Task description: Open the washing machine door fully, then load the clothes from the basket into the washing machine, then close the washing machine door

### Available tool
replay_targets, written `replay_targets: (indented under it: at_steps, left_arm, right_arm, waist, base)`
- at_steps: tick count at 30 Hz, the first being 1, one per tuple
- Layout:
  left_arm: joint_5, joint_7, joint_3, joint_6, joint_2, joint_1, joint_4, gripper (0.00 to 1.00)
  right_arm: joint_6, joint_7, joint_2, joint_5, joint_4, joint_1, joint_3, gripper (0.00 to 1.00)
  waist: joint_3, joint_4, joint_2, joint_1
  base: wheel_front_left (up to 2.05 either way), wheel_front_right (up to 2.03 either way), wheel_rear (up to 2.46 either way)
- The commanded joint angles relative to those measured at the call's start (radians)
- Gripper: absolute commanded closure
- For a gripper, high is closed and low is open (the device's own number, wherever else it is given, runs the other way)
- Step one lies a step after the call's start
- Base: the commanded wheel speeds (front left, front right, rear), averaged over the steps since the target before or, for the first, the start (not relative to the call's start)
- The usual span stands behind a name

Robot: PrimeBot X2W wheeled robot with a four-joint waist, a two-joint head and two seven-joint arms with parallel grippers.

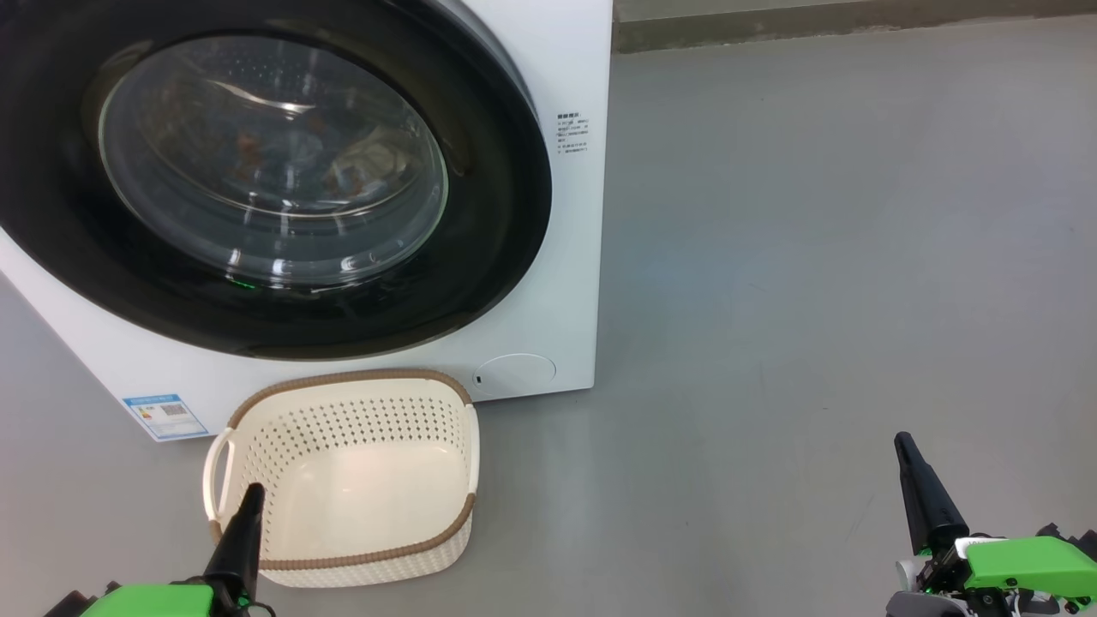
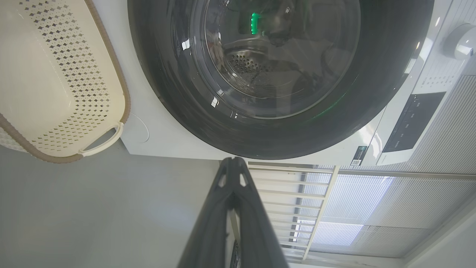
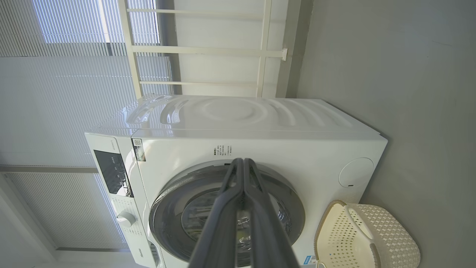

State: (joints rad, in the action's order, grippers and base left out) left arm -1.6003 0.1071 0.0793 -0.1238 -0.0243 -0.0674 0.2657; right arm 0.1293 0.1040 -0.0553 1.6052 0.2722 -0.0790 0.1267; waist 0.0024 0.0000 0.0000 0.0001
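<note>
You see the clothes [image 1: 368, 163] behind the shut washing machine door [image 1: 257, 248], basket [image 1: 343, 561] empty just in front of the washing machine [image 1: 583, 214], so left gripper [image 1: 253, 499] and right gripper [image 1: 905, 450] hang clenched, empty.

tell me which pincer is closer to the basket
Left. The left pincer sits at the near left corner of the basket in the head view; the right pincer is far off to its right, over grey floor.

Brand word [image 3: 139, 250] high on washer [image 3: 297, 149] front: "Hisense", faint. Blue label [image 1: 164, 416] with QR code: print too small. Text block [image 1: 572, 133] beside door: unreadable.
</note>
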Motion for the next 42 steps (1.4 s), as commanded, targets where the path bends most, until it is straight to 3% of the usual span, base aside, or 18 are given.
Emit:
replay_targets:
  at_steps: [1,42]
  left_arm:
    - [-0.008,0.006,0.035,-0.007,-0.026,-0.042,-0.019,1.0]
    - [-0.008,0.006,0.035,-0.007,-0.026,-0.042,-0.019,1.0]
  right_arm:
    - [0.001,0.004,0.0,0.008,-0.026,-0.03,-0.019,1.0]
    - [0.001,0.007,0.002,0.006,-0.026,-0.03,-0.016,1.0]
  waist:
    - [0.0,0.0,0.0,0.0]
    - [0.0,0.0,0.0,0.0]
  base:
    - [0.0,0.0,0.0]
    - [0.0,0.0,0.0]
